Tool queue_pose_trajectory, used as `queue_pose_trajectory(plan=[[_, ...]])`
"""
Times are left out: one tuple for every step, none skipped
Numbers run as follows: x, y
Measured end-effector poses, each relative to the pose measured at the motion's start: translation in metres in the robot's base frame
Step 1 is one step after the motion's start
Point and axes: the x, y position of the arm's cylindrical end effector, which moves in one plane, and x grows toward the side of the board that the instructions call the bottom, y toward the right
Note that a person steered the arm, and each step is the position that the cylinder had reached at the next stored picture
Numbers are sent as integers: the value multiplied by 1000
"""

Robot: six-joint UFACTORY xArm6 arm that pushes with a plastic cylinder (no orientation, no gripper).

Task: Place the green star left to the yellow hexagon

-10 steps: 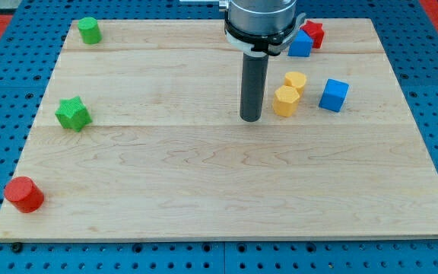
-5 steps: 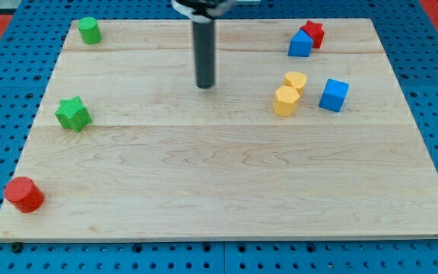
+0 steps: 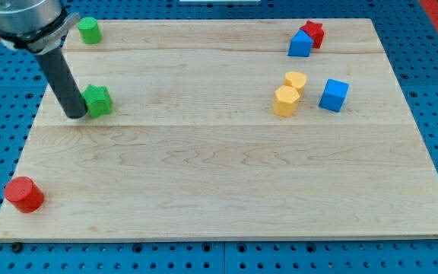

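The green star is touched on its left by my tip, a plain rod with nothing to pinch. Pushed off-centre across the bench, it may spin away, missing the far-right yellow hexagon.

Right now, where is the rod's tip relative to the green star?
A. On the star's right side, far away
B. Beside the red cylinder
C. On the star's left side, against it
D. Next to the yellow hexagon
C: my tip stands at the left edge of the green star, apparently touching it.
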Motion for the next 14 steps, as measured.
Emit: queue_pose_trajectory(plan=[[-14,20],[-49,56],[-71,33],[-78,120],[-46,164],[-81,98],[-73,97],[-27,74],[-6,111],[26,182],[42,216],[-5,232],[-9,230],[-38,171]])
